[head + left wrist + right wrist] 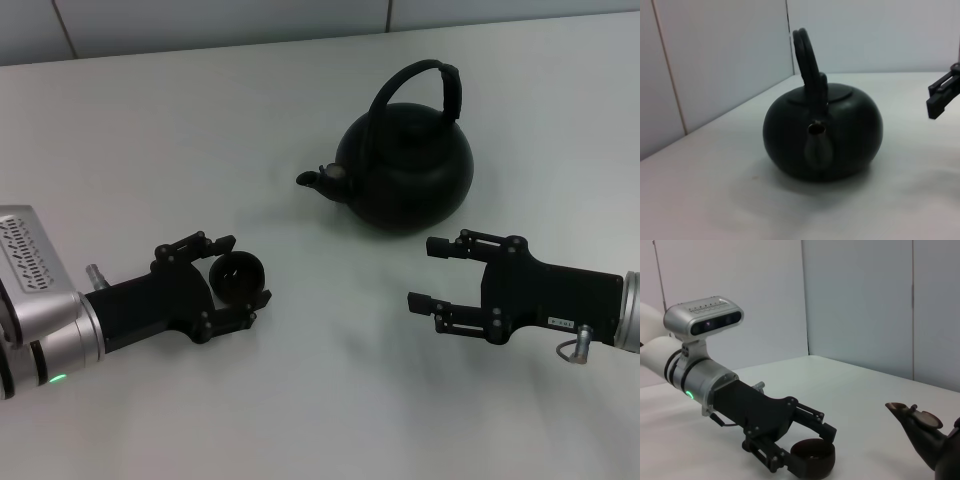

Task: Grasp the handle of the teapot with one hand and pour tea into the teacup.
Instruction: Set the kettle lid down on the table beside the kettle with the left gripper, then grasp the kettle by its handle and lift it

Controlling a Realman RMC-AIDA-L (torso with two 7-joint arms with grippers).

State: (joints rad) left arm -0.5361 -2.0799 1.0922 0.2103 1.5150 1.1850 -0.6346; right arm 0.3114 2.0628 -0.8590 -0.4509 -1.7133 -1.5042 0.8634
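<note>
Teapot (405, 170) stands untouched; left gripper (240, 281) clasps the teacup (237, 276), right gripper (427, 272) spread apart, no readable writing.

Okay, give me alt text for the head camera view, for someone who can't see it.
A black teapot with an upright arched handle sits on a white table, spout toward the robot's left. The left gripper has its fingers around a small dark teacup nearer the robot. The right gripper is open, empty, in front of the teapot.
</note>
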